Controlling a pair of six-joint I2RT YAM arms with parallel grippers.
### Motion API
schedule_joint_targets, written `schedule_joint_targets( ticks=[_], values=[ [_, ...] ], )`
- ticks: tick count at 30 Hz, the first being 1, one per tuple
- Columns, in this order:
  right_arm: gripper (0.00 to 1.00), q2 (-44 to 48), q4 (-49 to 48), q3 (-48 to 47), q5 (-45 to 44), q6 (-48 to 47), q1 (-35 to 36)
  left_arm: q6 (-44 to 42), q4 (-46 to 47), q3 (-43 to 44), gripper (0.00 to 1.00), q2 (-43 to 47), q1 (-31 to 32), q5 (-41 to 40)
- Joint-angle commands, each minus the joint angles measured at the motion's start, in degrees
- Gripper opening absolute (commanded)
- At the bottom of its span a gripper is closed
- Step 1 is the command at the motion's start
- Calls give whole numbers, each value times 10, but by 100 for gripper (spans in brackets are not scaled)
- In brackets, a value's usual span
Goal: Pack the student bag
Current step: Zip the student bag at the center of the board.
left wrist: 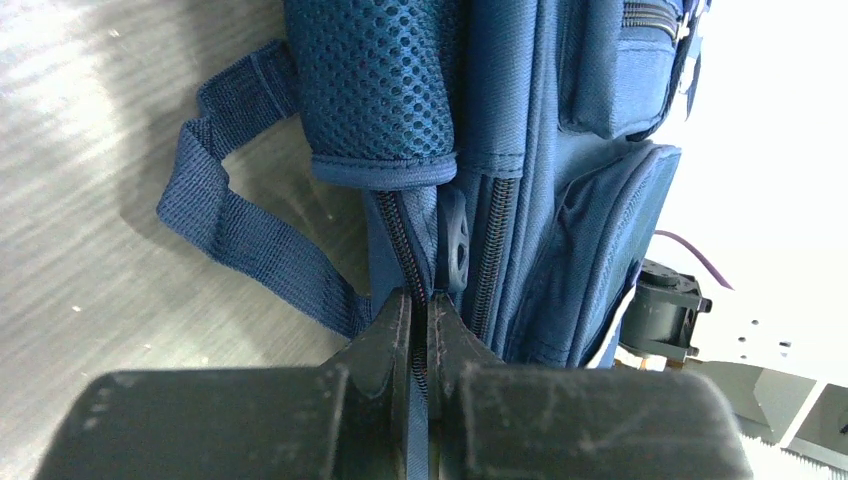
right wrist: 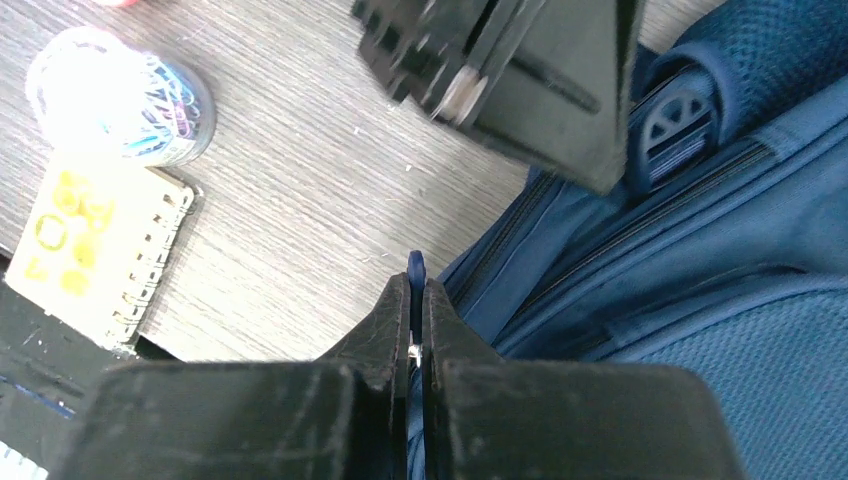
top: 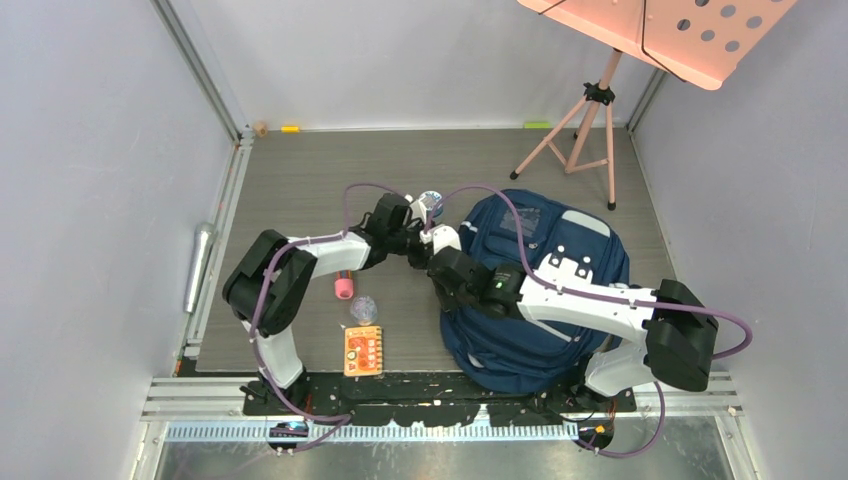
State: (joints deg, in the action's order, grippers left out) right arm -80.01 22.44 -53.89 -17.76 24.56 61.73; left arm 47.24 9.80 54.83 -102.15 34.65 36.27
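Observation:
The student bag (top: pixel 545 300), a large navy backpack, lies flat on the right of the table. Both grippers meet at its upper left edge. My left gripper (top: pixel 416 240) is shut on the bag's zip edge (left wrist: pixel 412 262); its jaws (left wrist: pixel 420 300) pinch the zip tape and fabric just below the mesh shoulder strap (left wrist: pixel 380 90). A black zip slider (left wrist: pixel 457 240) sits beside the fingertips. My right gripper (top: pixel 438 264) is shut on a blue zip pull tab (right wrist: pixel 415 268), which pokes out between the fingers (right wrist: pixel 416 288), at the bag's side seam (right wrist: pixel 600 260).
Left of the bag lie a pink-capped tube (top: pixel 343 285), a clear tub of paper clips (top: pixel 363 308) and an orange spiral notebook (top: pixel 363 350). Another clear tub (top: pixel 430 201) sits by the left wrist. A pink music stand (top: pixel 600 110) stands at the back right.

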Motion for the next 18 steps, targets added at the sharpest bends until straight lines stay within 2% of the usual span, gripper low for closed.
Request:
schedule_joint_targets(
  ticks=[1,9,18],
  values=[
    [0,30,-22,-37,55,25,32,-44,36,70,0,-31,-45,-10],
    [1,1,-46,-48,74,28,52,-126,-28,196,0,-105,-70,-38],
    [0,-11,-59,-49,72,32,73,-187,-96,293,0,-143,-73,-73]
  ],
)
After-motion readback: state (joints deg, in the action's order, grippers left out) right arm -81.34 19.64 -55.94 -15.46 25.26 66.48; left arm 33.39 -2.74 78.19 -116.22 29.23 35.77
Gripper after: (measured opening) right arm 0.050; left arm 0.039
